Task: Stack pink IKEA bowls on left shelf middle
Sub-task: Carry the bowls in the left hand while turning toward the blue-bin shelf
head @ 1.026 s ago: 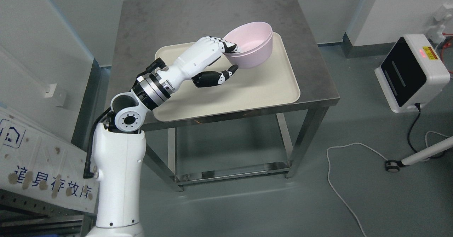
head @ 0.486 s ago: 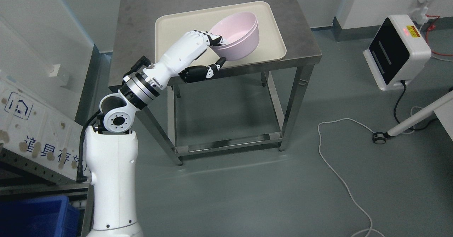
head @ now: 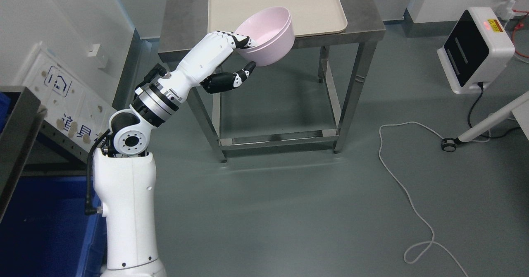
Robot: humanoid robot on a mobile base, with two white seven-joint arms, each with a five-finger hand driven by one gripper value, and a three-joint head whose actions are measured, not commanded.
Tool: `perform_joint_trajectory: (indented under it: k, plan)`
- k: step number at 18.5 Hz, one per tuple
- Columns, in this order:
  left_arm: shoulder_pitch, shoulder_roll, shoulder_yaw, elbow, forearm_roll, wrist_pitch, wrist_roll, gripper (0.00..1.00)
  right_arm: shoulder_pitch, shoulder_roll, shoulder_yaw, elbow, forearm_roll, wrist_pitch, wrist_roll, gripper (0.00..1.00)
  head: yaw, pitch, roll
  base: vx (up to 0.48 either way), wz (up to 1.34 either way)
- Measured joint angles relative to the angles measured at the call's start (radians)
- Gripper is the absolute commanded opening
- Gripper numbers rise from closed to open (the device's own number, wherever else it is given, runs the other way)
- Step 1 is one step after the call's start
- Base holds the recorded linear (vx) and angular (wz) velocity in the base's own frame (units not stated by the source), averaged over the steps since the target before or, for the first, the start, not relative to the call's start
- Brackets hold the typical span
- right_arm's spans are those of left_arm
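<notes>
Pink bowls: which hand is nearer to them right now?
Left. The left hand grips the pink bowls at their near rim, held off the tray. The right hand is out of view.

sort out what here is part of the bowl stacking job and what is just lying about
Part of the job:
- pink bowls, nested
- left hand, gripping their rim

Just lying about:
- cream tray
- steel table
- white box with red light
- white cable on the floor
- blue bin
</notes>
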Motion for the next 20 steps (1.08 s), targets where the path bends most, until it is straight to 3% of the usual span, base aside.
perform_joint_trajectory:
  k: [20]
  plan:
    - [-0.155,-0.001,0.003,-0.008,0.0,0.089,0.003,0.05,0.0,0.0,0.0,0.0,0.0,0.0,0.0,1.0,0.0,0.0,0.0,-0.367,0.0]
